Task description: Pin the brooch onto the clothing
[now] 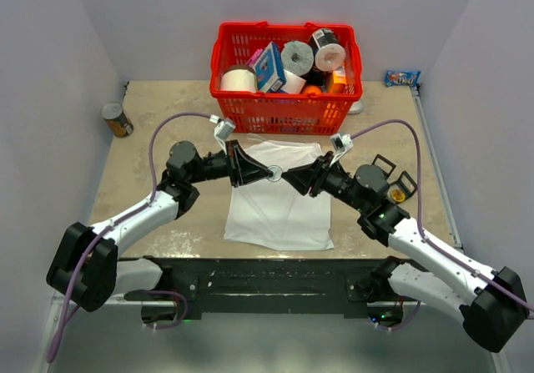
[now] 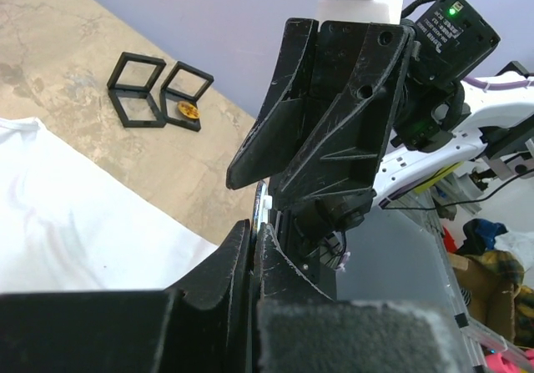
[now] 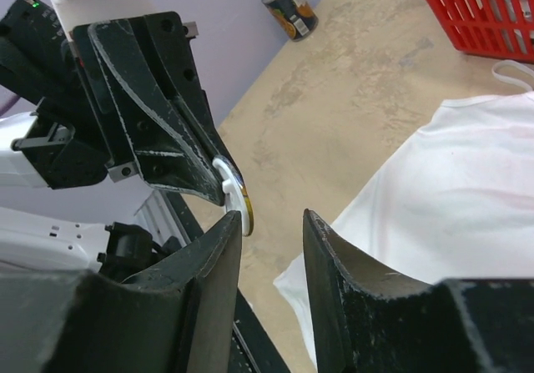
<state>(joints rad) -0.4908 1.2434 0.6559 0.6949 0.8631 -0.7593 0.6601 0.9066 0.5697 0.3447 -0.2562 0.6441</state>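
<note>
A tin can (image 1: 117,120) is standing on the desk (image 1: 142,181), well off to the left of the white T-shirt (image 1: 279,210) and farther back. The left tool (image 1: 253,171) is hovering over the T-shirt's upper part, its fingers pressed together and pinching the brooch (image 3: 234,193), a small round piece with a pale face and a gold edge, so the brooch is hanging above the T-shirt rather than lying on it. Beyond the T-shirt's collar, a red basket (image 1: 286,114) is sitting packed with rolls and boxes. The right tool (image 3: 270,217) is facing the left one over the T-shirt, its fingers standing apart and gripping nothing, one tip just beside the brooch. Right of the T-shirt, two black frame boxes (image 2: 158,89) are resting, one holding a small orange piece (image 2: 187,108).
</note>
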